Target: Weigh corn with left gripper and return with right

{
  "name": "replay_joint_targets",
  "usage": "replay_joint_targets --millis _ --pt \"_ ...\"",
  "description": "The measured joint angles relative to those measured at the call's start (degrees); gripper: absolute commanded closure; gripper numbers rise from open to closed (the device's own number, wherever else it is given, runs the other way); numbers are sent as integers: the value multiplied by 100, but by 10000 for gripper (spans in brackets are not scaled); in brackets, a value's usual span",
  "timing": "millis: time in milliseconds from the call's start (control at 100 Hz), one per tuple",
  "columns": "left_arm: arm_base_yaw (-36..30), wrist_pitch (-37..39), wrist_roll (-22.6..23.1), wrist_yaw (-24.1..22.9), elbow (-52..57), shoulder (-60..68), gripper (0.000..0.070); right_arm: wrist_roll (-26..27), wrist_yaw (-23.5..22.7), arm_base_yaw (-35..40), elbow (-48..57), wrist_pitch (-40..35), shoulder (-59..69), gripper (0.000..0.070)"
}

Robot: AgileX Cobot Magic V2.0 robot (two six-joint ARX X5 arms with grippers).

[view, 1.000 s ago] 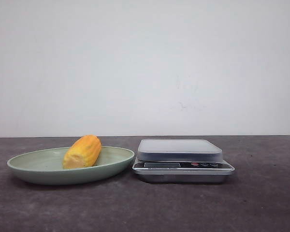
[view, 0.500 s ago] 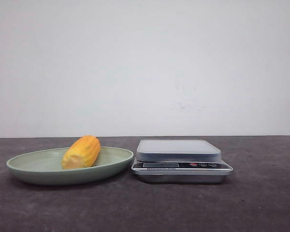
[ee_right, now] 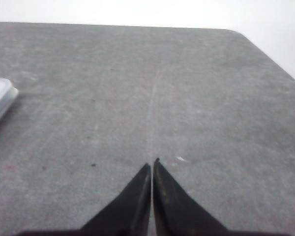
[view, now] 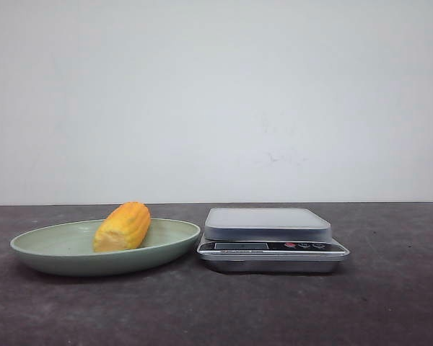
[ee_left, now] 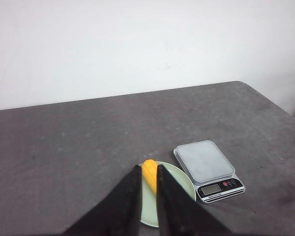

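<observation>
The corn [view: 123, 226], a stubby yellow-orange cob, lies on a pale green plate [view: 58, 252] left of a silver kitchen scale [view: 270, 238]. Neither gripper shows in the front view. In the left wrist view, my left gripper [ee_left: 148, 167] hangs high above the table. Its black fingers stand a narrow gap apart and hold nothing. The corn [ee_left: 149, 174] and the plate [ee_left: 179, 186] show far below through that gap, with the scale [ee_left: 209, 164] beside them. My right gripper [ee_right: 152, 163] is shut and empty above bare table.
The table is dark grey with a white wall behind it. A corner of the scale [ee_right: 0, 98] shows at the edge of the right wrist view. The table's rounded far corner [ee_left: 246, 86] shows in the left wrist view.
</observation>
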Motion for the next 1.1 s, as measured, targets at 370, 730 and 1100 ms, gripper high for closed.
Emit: replay_joint_targets --millis 370,730,1100 --pt "0 0 0 0 0 -2 696 -192 -339 -131 -225 737 0 700" --pt "0 0 0 0 0 -2 696 -192 -337 -131 -229 748 0 700" --pt "0 0 0 2 0 -2 696 -192 -337 -131 -229 748 0 700"
